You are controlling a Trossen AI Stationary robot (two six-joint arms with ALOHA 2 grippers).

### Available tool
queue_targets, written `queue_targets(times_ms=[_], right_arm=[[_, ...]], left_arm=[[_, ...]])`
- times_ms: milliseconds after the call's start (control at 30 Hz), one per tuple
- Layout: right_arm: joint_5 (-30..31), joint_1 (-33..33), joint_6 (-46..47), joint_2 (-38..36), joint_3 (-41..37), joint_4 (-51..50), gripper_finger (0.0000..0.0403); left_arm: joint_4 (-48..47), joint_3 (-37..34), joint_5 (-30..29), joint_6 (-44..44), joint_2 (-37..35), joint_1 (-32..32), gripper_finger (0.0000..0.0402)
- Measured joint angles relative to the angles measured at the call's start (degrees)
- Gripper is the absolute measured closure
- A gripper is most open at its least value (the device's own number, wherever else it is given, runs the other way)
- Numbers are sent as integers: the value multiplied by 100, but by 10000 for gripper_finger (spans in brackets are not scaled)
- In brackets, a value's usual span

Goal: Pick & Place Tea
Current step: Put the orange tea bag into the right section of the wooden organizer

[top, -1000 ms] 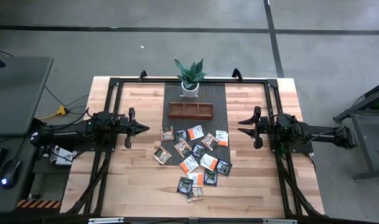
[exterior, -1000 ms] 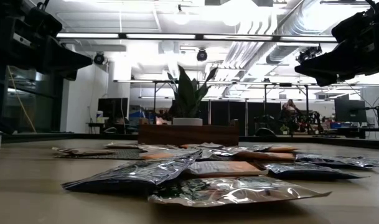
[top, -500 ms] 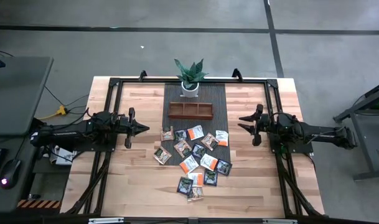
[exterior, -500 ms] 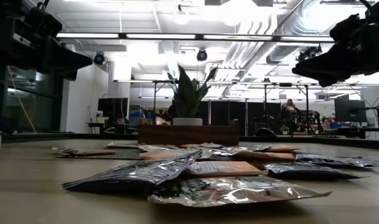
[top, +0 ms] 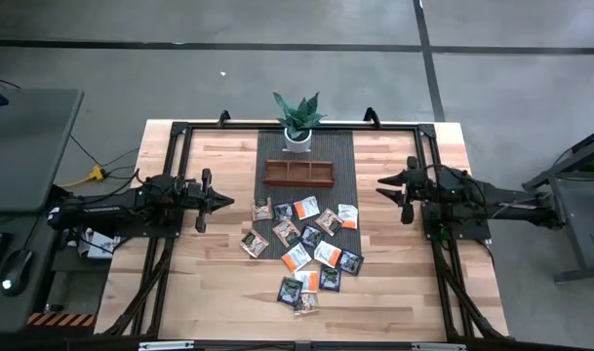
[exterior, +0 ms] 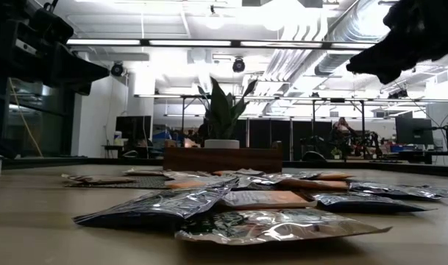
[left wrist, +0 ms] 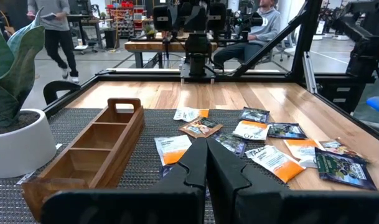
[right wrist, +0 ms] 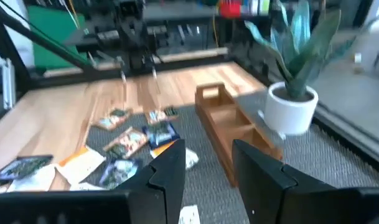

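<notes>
The tea sachets (top: 301, 244), orange-and-white, dark green and tan, lie flat and scattered mid-table, some overlapping; they also show in the left wrist view (left wrist: 251, 132), the right wrist view (right wrist: 124, 140) and the low view (exterior: 231, 199). My left gripper (top: 228, 203) hovers left of the pile, shut (left wrist: 206, 144), touching nothing. My right gripper (top: 378, 182) hovers right of the pile above the table, open (right wrist: 208, 152), pointing toward the wooden tray (right wrist: 229, 118).
The three-compartment wooden tray (top: 297, 173) sits on a dark mat (top: 345, 146) beyond the sachets, with a potted plant (top: 297, 122) in a white pot behind it. A black frame (top: 428, 146) borders the table. People (left wrist: 52, 31) show in the room beyond.
My right gripper has risen and drifted toward the table's far edge, drawing level with the tray. My left gripper and the sachets have stayed put.
</notes>
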Motion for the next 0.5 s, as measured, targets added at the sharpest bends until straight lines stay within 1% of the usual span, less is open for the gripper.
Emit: queue_targets(times_ms=[167, 267, 367, 500], right_arm=[[-26, -17, 272, 1210, 872, -586, 274], [-201, -17, 453, 2067, 1387, -993, 274], [-458, -15, 422, 2953, 1867, -1438, 274], [-507, -17, 220, 4037, 2490, -1967, 274]], left_arm=[[7, 0, 0, 0, 0, 0, 401], [8, 0, 0, 0, 0, 1, 401], [10, -2, 0, 0, 0, 2, 401], [11, -1, 0, 0, 0, 0, 401]])
